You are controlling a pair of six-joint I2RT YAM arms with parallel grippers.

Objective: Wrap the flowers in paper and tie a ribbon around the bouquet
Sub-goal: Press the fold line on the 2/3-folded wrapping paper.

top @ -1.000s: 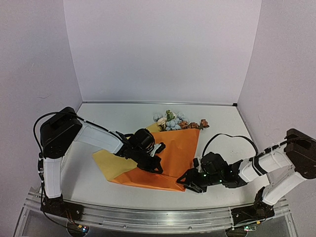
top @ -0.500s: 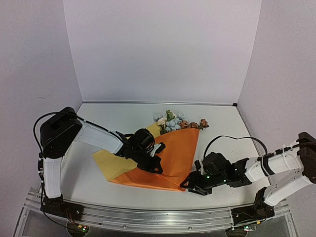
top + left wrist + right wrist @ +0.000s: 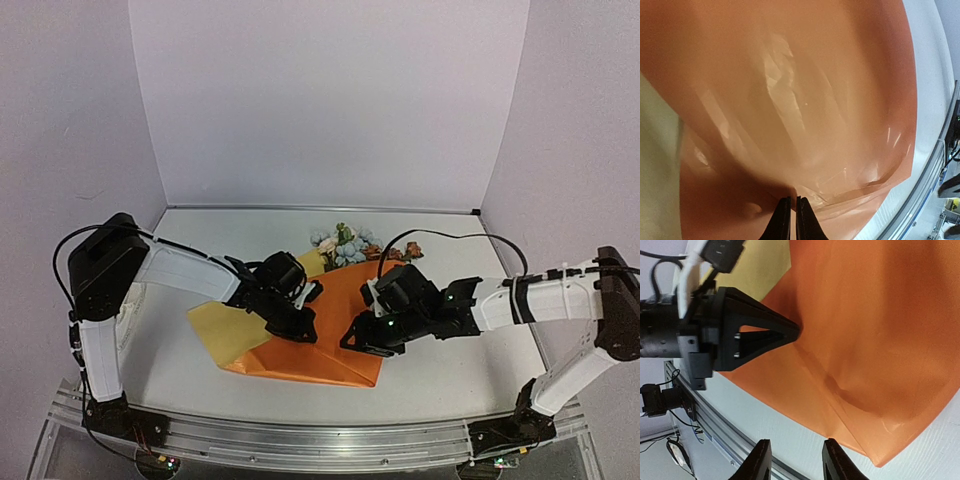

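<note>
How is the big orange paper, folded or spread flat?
Folded. The paper lies doubled over, with a crease running to its front corner and its yellow side peeking out. The flowers poke out behind.

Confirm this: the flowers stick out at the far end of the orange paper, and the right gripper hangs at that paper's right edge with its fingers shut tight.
Not shut: the right wrist view shows the right gripper with its fingers apart. The rest holds: the flowers stick out at the far end of the orange paper, and the gripper hangs at its right edge.

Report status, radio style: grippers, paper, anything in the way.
Left gripper shut on the paper. Right gripper open, empty, above it. Flowers at its far edge. Nothing in the way.
</note>
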